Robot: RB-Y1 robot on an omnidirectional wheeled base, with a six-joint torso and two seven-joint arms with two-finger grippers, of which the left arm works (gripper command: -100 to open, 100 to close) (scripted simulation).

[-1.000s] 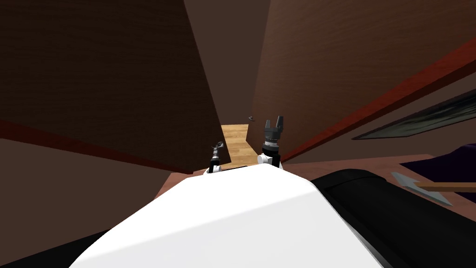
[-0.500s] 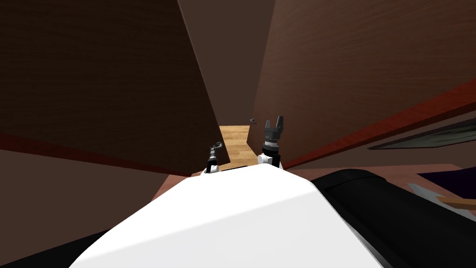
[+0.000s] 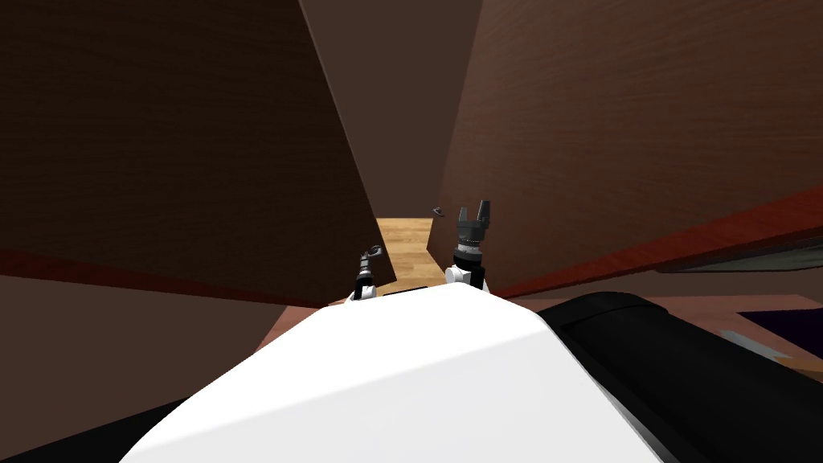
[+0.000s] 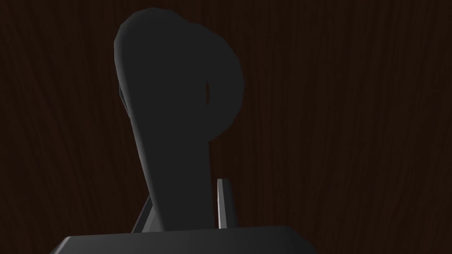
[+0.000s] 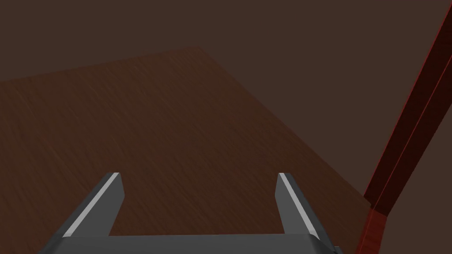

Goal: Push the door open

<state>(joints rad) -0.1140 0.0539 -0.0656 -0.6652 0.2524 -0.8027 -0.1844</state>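
Observation:
A dark brown wood-grain door (image 3: 201,145) fills the left of the head view, its free edge running down to my left gripper (image 3: 374,251). In the left wrist view a dark lever handle (image 4: 172,110) stands against the door's wood (image 4: 353,110), and my left gripper (image 4: 185,194) is shut on the lever's stem, with one finger (image 4: 222,203) pressed to its side. My right gripper (image 3: 473,208) is raised beside the gap, open (image 5: 198,176) and holding nothing, facing a second brown wood panel (image 5: 132,132).
The second panel (image 3: 611,120) carries a small dark handle (image 3: 438,211) near its edge. Light wood floor (image 3: 406,241) shows through the narrow gap between the panels. Red trim (image 3: 683,241) runs along the right panel's foot. A dark rug's corner (image 3: 792,325) lies far right.
The whole view has shifted: both panels loom larger and the gap between them has widened a little at the top. The rug and the picture frame at the right have slid toward the edge. My right gripper keeps its pose, while the left has shifted slightly left with the door handle.

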